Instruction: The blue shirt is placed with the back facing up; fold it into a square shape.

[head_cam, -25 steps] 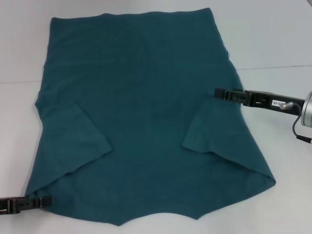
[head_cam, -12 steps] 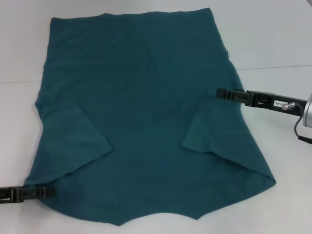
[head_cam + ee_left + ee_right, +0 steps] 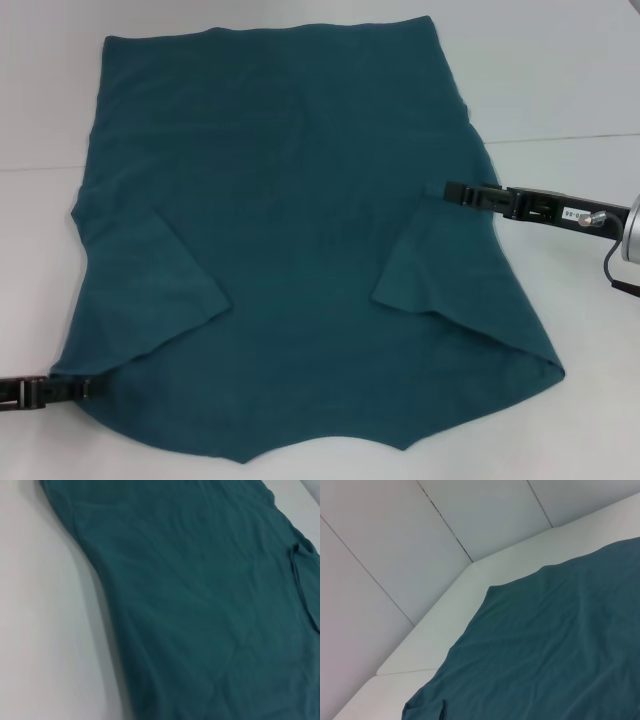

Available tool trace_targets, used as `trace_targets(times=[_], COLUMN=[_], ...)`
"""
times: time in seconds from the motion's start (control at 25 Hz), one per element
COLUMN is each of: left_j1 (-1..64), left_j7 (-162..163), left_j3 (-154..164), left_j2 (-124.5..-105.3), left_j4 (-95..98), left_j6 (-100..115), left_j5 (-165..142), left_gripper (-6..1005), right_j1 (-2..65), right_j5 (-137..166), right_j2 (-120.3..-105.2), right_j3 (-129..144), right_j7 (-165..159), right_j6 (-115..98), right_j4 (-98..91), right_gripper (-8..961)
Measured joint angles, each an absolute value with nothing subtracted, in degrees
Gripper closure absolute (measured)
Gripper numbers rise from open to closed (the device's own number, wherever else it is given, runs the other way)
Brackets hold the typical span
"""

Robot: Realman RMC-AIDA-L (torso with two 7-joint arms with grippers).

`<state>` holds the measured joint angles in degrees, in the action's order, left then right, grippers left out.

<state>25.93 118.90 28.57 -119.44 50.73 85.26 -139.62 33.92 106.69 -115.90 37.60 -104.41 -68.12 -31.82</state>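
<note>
The blue shirt (image 3: 290,250) lies spread flat on the white table (image 3: 560,90), plain side up, with both short sleeves turned inward over the body so the outline is narrowed to a rough panel. That suits a square fold, since the sleeves will not hang out of the sides. The left gripper (image 3: 78,388) sits low at the table surface, its tip right at the shirt's near left corner, and the cloth begins just ahead of it and runs away across its wrist view as a broad flat sheet. The right gripper (image 3: 455,190) reaches in from the opposite side, its tip hovering over the shirt's right edge where the folded sleeve (image 3: 425,265) meets the side; that sleeve lies just beyond and nearer the robot than the tip. Placing one gripper at a near corner and the other partway up the far edge looks like preparation for taking hold of the fabric at two spots. Both sets of fingers appear as thin dark bars seen edge-on in the head view, so I cannot tell whether either is parted or closed, or whether the left is already pinching cloth; the fabric near each tip shows no lifted ridge, which may suggest nothing is raised yet. The shirt's hem lies farthest from both grippers, flat and undisturbed.
</note>
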Motion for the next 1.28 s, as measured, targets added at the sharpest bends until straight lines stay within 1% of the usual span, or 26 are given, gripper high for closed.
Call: trace_targets(times=[0.16, 0.4, 0.84, 0.92, 1.04, 1.16, 1.28], left_j1=[25.93, 26.08, 26.01, 25.97, 25.95, 26.03, 26.08], left_j7=[118.94, 119.72, 119.94, 120.01, 120.39, 120.45, 120.46], left_j3=[28.63, 29.10, 29.31, 29.20, 29.12, 29.14, 29.28], left_j2=[-119.44, -119.54, -119.57, -119.56, -119.54, -119.53, -119.53], left_j4=[50.54, 50.49, 50.46, 50.58, 50.69, 50.72, 50.72], left_j6=[83.43, 82.93, 82.94, 83.03, 83.21, 83.36, 83.40], left_j5=[-139.92, -141.06, -141.06, -141.06, -141.01, -140.87, -140.86], left_gripper=[163, 383, 603, 837, 906, 974, 975], right_j1=[33.92, 33.92, 33.71, 33.49, 33.05, 32.54, 32.27], right_j5=[106.69, 106.69, 106.72, 106.88, 107.28, 110.00, 115.08], right_j2=[-115.91, -115.96, -115.80, -115.68, -115.16, -114.13, -113.16], right_j3=[37.60, 37.55, 37.35, 37.37, 37.70, 37.79, 37.85], right_j7=[-104.41, -104.41, -104.41, -104.41, -104.85, -109.03, -115.73], right_j6=[-68.12, -68.13, -68.47, -68.47, -69.02, -70.09, -71.31], right_j4=[-31.82, -31.81, -31.82, -31.82, -31.82, -32.95, -34.86], right_gripper=[53, 53, 54, 54, 54, 53, 53])
